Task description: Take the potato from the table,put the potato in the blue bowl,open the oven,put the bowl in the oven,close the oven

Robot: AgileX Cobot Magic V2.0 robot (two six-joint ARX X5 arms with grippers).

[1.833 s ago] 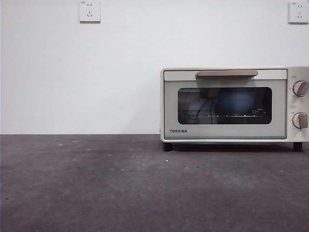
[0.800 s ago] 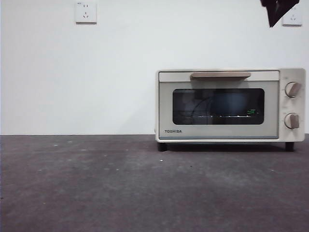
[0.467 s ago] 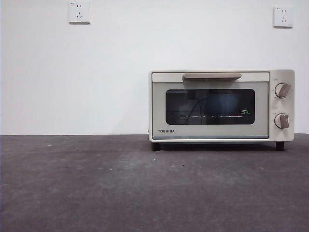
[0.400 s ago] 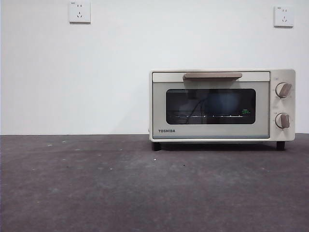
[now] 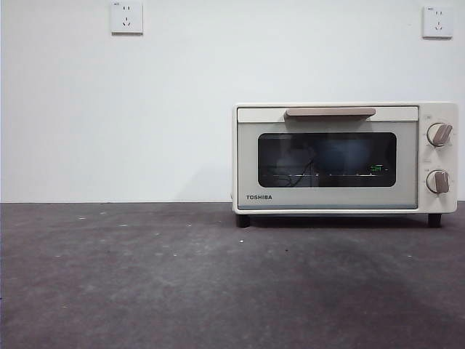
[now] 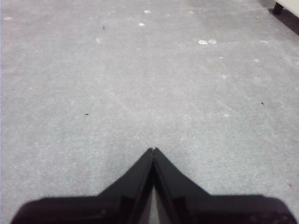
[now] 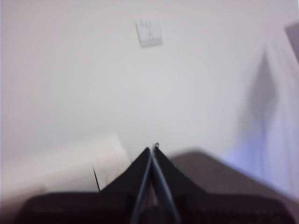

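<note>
The cream-white oven [image 5: 345, 158] stands at the right on the dark grey table [image 5: 145, 276], its door shut and the beige handle [image 5: 330, 112] up. Behind the dark glass a dim blue shape [image 5: 349, 153] shows; I cannot tell whether it is the blue bowl. The potato is out of view. My left gripper [image 6: 153, 149] hangs shut and empty over bare table, with an oven foot [image 6: 279, 7] far off at the corner. My right gripper [image 7: 153, 148] is shut and empty, blurred, facing the white wall above the oven's cream top [image 7: 60, 163]. Neither arm shows in the front view.
Two wall sockets [image 5: 126, 17] [image 5: 437, 22] sit high on the white wall behind. The oven has two knobs [image 5: 439, 134] [image 5: 437, 181] at its right. Small pale specks [image 6: 205, 42] dot the table.
A black arm tip seen at the upper right one second ago has left the front view. The whole front picture, oven and sockets together, has shifted slightly sideways. The oven door stays shut.
</note>
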